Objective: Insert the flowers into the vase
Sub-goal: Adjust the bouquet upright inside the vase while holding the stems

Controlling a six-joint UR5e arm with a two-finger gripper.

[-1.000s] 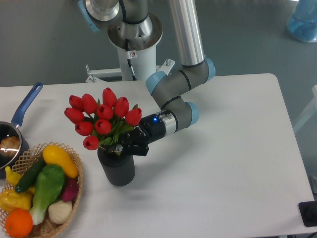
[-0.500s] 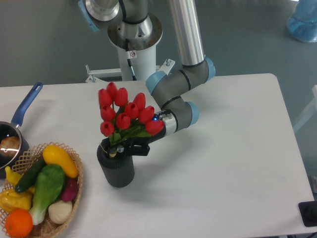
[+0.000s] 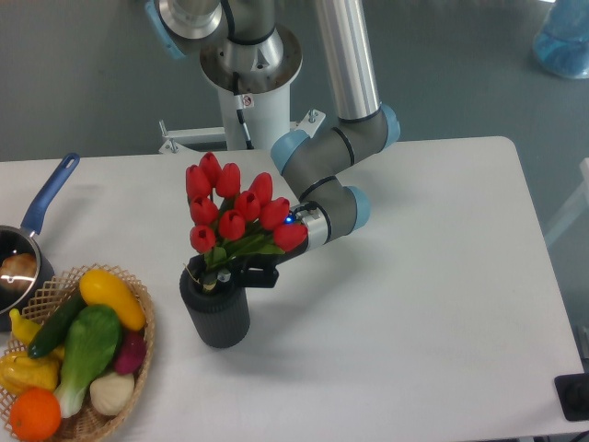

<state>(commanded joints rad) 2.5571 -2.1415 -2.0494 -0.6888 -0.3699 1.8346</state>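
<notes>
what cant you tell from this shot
- Gripper fingers: hidden by the flowers and leaves, so open or shut is unclear.
- Stem ends: inside the vase, depth unseen.
- Saucepan: cut off by the left edge.
- Basket: cut off at the bottom-left corner.

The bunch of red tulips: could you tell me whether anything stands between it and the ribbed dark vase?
Nothing visible does. The bunch of red tulips rises straight from the mouth of the ribbed dark vase, with the gripper at the rim.

No readable text is found.
Only a small red-and-white sticker (image 3: pixel 244 99) is seen on the white robot pedestal (image 3: pixel 253 115); its print is too small to be read.
</notes>
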